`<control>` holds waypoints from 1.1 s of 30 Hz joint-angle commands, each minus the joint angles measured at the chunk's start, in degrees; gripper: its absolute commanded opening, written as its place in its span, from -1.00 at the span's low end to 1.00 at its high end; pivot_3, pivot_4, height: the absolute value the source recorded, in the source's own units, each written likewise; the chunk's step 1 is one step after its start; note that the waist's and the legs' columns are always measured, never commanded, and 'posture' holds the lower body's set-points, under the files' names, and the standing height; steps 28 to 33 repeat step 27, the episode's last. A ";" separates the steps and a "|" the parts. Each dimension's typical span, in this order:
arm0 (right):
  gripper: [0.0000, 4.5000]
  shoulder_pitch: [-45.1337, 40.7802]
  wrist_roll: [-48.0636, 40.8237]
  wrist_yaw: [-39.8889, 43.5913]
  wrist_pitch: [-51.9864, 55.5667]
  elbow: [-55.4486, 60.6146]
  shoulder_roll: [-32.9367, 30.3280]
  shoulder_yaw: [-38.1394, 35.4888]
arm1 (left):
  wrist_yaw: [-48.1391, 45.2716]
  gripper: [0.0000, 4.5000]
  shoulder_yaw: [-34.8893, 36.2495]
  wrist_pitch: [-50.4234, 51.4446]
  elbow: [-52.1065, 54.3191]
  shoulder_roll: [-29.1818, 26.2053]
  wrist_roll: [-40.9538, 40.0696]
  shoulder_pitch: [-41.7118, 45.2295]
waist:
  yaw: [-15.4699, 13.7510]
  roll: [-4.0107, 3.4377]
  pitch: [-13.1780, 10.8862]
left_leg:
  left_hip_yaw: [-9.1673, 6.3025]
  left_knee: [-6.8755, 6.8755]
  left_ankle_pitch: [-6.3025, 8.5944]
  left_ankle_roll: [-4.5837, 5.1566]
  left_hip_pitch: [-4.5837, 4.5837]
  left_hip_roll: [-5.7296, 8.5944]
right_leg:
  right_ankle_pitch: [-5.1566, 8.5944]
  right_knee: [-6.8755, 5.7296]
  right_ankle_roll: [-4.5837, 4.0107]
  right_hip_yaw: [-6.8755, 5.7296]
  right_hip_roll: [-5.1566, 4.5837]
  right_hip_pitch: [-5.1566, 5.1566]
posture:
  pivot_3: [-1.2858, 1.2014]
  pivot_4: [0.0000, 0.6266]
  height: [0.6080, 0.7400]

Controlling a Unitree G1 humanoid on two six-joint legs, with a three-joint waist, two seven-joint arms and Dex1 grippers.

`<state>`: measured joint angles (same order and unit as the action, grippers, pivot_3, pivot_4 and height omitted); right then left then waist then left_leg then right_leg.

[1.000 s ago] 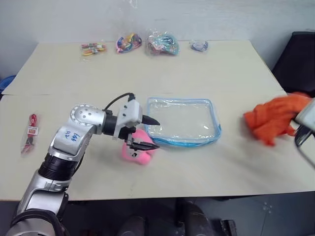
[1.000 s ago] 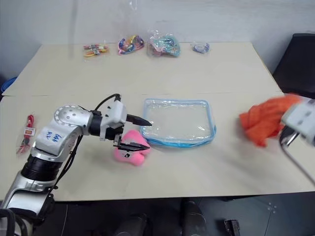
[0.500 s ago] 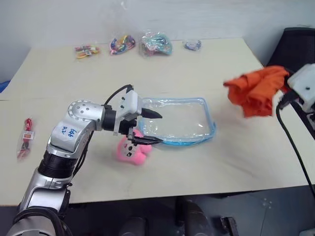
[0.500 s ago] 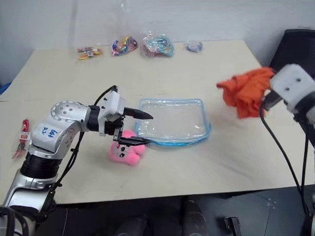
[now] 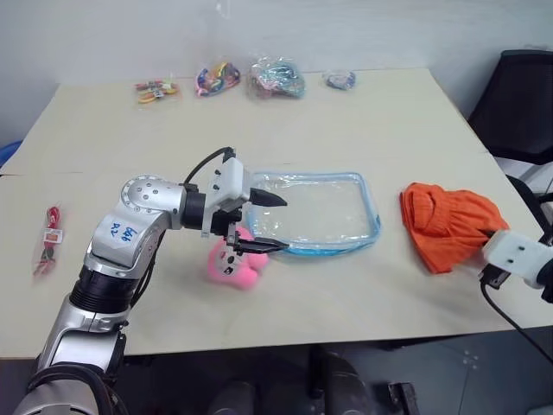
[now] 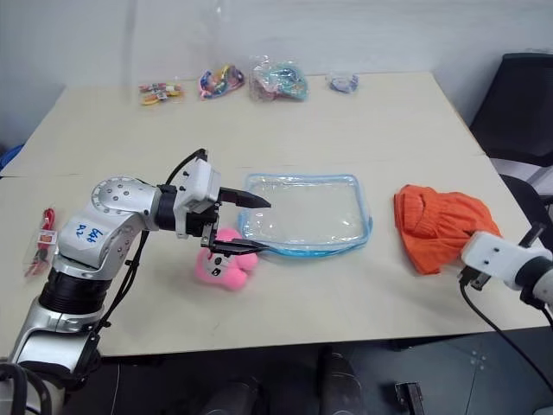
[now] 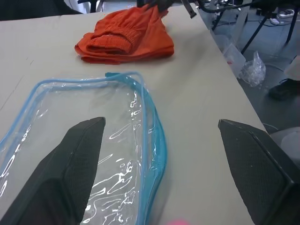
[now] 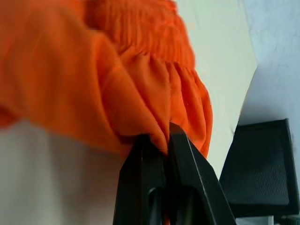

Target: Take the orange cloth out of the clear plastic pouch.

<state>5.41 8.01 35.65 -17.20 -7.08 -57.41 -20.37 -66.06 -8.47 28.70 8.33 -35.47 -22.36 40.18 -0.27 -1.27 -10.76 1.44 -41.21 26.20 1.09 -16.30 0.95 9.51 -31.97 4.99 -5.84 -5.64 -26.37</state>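
Already out: orange cloth lies soft and light on the table, a fold pinched in the right gripper ahead of its wrist, well clear of the clear plastic pouch at the part-open left gripper.

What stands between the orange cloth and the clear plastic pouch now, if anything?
Nothing visible. The orange cloth lies on the table, outside the clear plastic pouch, bare tabletop between them. The right gripper is shut on its edge.
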 commanded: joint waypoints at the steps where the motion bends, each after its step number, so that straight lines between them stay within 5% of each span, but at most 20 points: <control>1: -1.00 0.75 0.36 -2.03 -2.46 2.02 -0.72 -3.25 | -0.97 0.82 1.91 0.15 0.41 -0.68 -1.88 2.01 | 0.36 0.00 0.00 | 0.00 0.02 0.00 -0.01 0.02 -0.03 | 0.00 0.00 -0.01 0.00 0.03 0.00 | 0.03 -0.52 1.00; 5: -1.00 2.37 -1.46 -0.48 -2.74 2.74 -1.30 -4.83 | -3.30 0.82 2.91 1.80 -0.41 -1.80 -4.14 3.74 | 0.27 0.00 0.00 | 0.01 0.04 0.00 -0.03 0.01 -0.07 | 0.02 0.00 -0.04 -0.02 0.08 -0.03 | 0.03 -0.52 1.00; 8: -0.68 5.32 -5.91 3.97 -0.46 5.64 -1.09 -6.82 | -5.65 0.83 3.12 1.82 -1.41 -3.24 -4.93 4.49 | 0.02 0.00 0.00 | -0.01 0.04 0.00 -0.02 0.01 -0.05 | 0.02 0.03 -0.04 -0.03 0.06 -0.01 | 0.03 -0.52 1.00; 13: 0.11 12.86 -15.98 10.50 11.82 16.06 0.99 -15.85 | -8.37 0.83 3.79 1.02 -4.66 -4.30 -5.46 6.47 | -0.06 0.00 0.00 | -0.03 0.02 0.00 -0.02 -0.01 -0.03 | 0.02 0.04 -0.04 -0.04 0.08 0.01 | 0.03 -0.52 1.00; 19: 0.99 25.14 -38.38 15.92 46.34 29.96 6.91 -39.54 | -11.92 0.83 4.48 -0.57 -10.20 -5.16 -5.28 9.94 | -1.31 0.01 0.00 | -0.05 0.04 0.00 -0.01 -0.01 -0.04 | 0.02 0.05 -0.05 -0.05 0.11 0.01 | 0.03 -0.52 1.00; 24: 0.99 38.18 -49.46 21.56 62.63 33.26 11.98 -53.75 | -15.62 0.83 4.74 -0.73 -14.72 -6.11 -5.33 12.80 | -1.76 0.06 0.02 | -0.16 0.03 0.09 0.15 -0.07 0.02 | 0.02 0.12 -0.04 -0.04 0.09 0.05 | 0.03 -0.52 1.00; 33: 0.99 41.83 -51.93 22.08 64.02 35.38 14.79 -54.90 | -16.92 0.83 4.64 -1.85 -16.43 -6.14 -4.70 13.89 | -1.44 0.08 0.02 | -0.18 0.11 0.15 0.26 -0.04 0.00 | 0.02 0.14 -0.04 0.00 0.12 0.05 | 0.03 -0.52 1.00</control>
